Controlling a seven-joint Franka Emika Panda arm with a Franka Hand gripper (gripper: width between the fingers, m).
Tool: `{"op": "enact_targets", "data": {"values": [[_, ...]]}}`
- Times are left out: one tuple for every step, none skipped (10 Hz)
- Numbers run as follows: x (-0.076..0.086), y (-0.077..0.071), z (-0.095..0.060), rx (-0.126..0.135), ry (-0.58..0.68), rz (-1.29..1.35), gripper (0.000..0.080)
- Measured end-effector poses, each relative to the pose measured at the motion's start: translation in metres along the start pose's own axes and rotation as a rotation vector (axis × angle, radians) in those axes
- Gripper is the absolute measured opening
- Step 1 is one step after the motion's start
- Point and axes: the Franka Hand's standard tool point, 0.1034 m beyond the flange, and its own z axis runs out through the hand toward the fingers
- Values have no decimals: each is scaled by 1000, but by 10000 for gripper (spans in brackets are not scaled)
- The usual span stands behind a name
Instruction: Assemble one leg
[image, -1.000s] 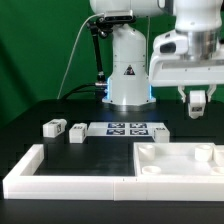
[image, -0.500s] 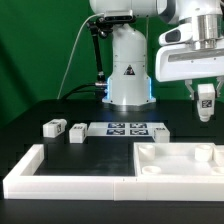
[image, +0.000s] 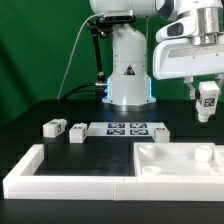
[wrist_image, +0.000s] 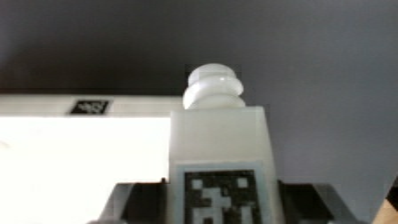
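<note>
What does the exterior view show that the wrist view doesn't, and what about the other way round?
Only the exterior view shows three loose legs on the table, the marker board, the white border rail and the arm's base. Only the wrist view shows a small tag on the flat white piece. Both show the end effector shut on a tagged leg in the air, and the large flat white piece.

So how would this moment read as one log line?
gripper: shut on leg | leg: held in air, clear of table | side: exterior view's right
</note>
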Motion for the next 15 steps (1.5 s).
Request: {"op": "enact_targets", "data": {"values": [[-2,-1,1,0,-3,-3,288],[-3,-1,1,0,-4,-4,288],[-3,-1,1,0,-4,-4,288],[0,0,2,0,-3,-20,288],[12,5,7,2,-1,-61,288],[30,9,10,6,5,-85,288],[46,9,11,9,22,-90,288],[61,10,13,12,36,-100,288],[74,11,16,14,49,-100,288],[85,11,20,17,62,-105,288],[94,12,22,17,77,-122,288],[96,15,21,14,83,-154,288],[94,14,22,15,80,-154,288],[98,15,22,13,124,-155,288],[100,15,21,10,164,-158,288]]}}
